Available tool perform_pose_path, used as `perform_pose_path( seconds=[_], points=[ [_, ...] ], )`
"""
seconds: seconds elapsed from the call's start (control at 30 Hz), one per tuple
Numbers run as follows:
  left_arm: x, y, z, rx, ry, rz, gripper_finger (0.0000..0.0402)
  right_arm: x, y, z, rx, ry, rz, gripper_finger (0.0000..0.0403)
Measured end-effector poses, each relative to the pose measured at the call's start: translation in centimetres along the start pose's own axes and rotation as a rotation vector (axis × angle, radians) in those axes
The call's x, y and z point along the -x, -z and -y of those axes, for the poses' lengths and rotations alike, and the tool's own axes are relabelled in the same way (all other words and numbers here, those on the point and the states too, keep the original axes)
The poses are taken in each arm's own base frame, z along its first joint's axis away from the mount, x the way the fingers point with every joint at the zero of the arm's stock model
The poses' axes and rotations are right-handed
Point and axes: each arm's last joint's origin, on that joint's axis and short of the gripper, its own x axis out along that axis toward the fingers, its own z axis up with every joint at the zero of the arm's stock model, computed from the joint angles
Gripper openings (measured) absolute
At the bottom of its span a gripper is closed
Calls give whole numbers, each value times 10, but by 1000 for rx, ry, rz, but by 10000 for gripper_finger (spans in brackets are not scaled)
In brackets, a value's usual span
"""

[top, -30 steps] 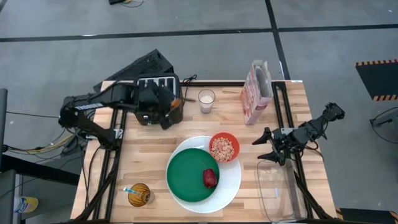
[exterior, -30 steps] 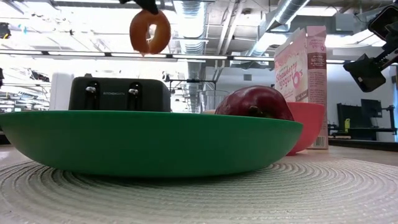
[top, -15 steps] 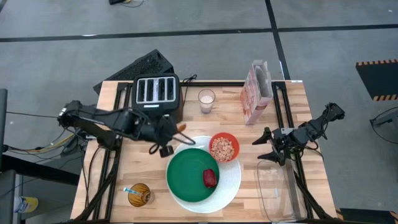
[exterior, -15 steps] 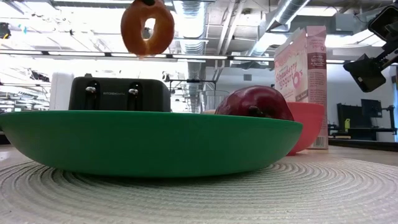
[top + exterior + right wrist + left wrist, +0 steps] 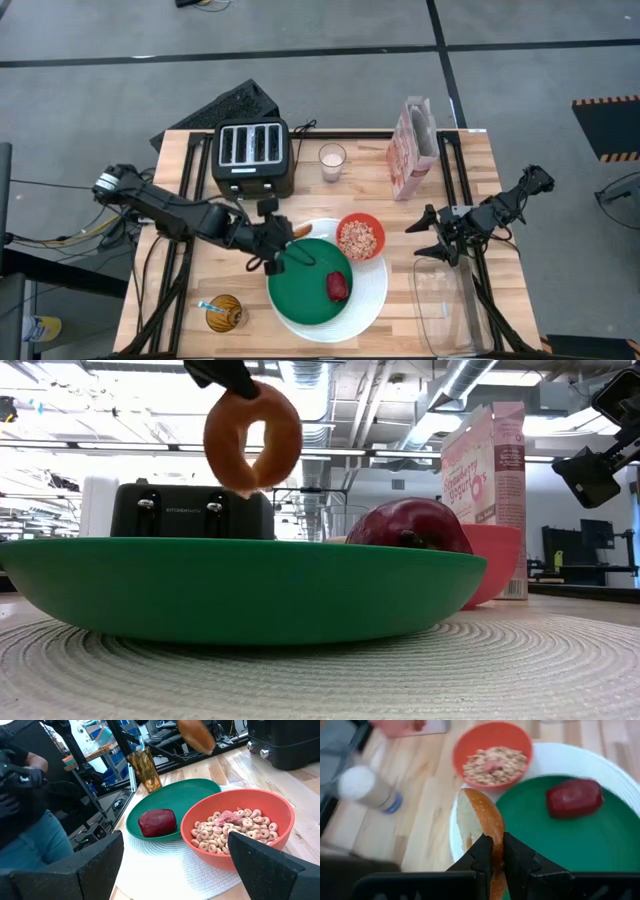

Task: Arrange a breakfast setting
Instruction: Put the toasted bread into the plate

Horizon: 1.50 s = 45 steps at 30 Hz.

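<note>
My left gripper [image 5: 288, 238] is shut on the round toasted bread [image 5: 301, 230], a ring with a hole, above the far left rim of the green plate [image 5: 305, 285]. The green plate lies on the large white plate [image 5: 372, 290] and carries the dark-red fruit [image 5: 337, 286]. The red bowl [image 5: 360, 237] of cereal sits on the white plate's far rim. A blue-handled spoon [image 5: 211, 306] stands in an amber glass at the near left. My right gripper [image 5: 432, 236] is open and empty at the table's right side. My left gripper pinches the bread's rim [image 5: 493, 831] between its two fingers, one on each flat face. In the low view the fingers [image 5: 226, 374] come from above at the ring's top. The bread [image 5: 252, 438] hangs on edge below them, clear of the green plate.
A black toaster [image 5: 252, 155], a glass of milk [image 5: 332, 161] and a pink cereal box [image 5: 413, 148] stand along the far edge. A clear container [image 5: 445, 305] lies at the near right. A person [image 5: 25, 795] stands beyond the table's near side.
My left gripper has carried the bread from above the toaster toward the near edge and the right, to the green plate's far left rim, and has come down. The bread stays on edge in the shut fingers.
</note>
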Motion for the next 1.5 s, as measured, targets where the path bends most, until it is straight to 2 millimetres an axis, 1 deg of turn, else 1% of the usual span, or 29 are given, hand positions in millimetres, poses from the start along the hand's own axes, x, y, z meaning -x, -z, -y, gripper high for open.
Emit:
perform_pose_path(
  seconds=[0.1, 0.27, 0.47, 0.73, 0.87, 1.03, 1.17, 1.33, 1.5],
  points=[
    [-6, 7, 9, -76, 23, 30, 21, 0, 0, 0, 0, 0, 0, 378],
    [-18, 22, 19, -127, 43, 56, 21, 0, 0, 0, 0, 0, 1, 378],
    [-24, 39, 31, -237, 44, 63, 21, 0, 0, 0, 0, 0, 1, 378],
    [-23, 48, 47, -355, 56, 72, 21, 0, 0, 0, 0, 0, 0, 378],
    [-37, 52, 56, -417, 57, 46, 21, 0, 0, 0, 0, 0, 1, 378],
    [-53, 56, 65, -423, 62, 31, 21, 0, 0, 0, 0, 0, 1, 378],
    [-60, 59, 71, -442, 54, 35, 21, 0, 0, 0, 0, 0, 1, 378],
    [-68, 67, 81, -499, 25, 17, 21, 0, 0, 0, 0, 0, 1, 378],
    [-77, 73, 87, -515, -4, -2, 21, 0, 0, 0, 0, 0, 1, 378]
  ],
)
